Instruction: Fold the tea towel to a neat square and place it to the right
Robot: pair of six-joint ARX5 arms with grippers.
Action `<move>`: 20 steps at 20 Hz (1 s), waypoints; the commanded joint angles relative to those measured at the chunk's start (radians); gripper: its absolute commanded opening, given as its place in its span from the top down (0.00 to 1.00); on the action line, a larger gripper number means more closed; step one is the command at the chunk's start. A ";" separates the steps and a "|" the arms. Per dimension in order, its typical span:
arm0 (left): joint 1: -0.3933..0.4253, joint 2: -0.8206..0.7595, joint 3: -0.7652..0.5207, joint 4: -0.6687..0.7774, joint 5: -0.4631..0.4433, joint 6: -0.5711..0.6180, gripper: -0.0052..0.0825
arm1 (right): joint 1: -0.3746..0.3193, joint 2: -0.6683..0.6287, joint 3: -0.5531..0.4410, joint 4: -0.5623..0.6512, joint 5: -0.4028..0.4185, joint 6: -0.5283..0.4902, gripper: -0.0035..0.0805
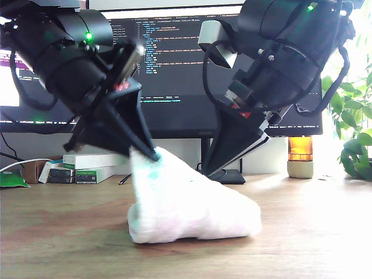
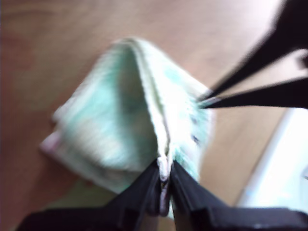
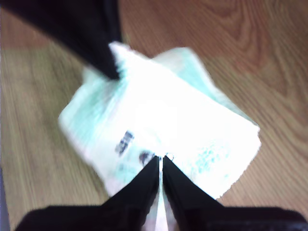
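Note:
The tea towel (image 1: 192,209) is a thick folded bundle of pale mint-green and white terry on the wooden table (image 1: 314,232), one corner pulled up to a peak. My first gripper (image 1: 154,154), on the arm at the exterior view's left, is shut on that raised corner; the first wrist view shows the towel (image 2: 120,125) tenting away from its closed fingers (image 2: 164,175). My second gripper (image 1: 216,172) is low at the bundle's far side. In the second wrist view it (image 3: 160,158) is shut on the towel's (image 3: 163,120) near edge, by a small printed tag.
Behind the arms stands a monitor (image 1: 174,64) on a dark foot (image 1: 229,177). White and green boxes (image 1: 93,168) and a green packet (image 1: 11,179) lie at the exterior view's back left. An amber lamp (image 1: 300,156) and a leafy plant (image 1: 354,128) are at its right.

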 commanded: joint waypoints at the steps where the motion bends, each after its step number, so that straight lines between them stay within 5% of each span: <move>1: 0.005 0.008 -0.015 0.042 -0.021 0.022 0.97 | 0.009 0.002 0.017 0.017 -0.004 0.005 0.95; 12: 0.014 0.159 -0.015 0.217 -0.077 0.084 0.97 | 0.061 0.123 0.017 0.186 0.043 0.001 0.97; 20: 0.024 0.171 -0.015 0.281 -0.107 0.125 0.97 | 0.062 0.301 0.017 0.139 0.037 -0.049 0.97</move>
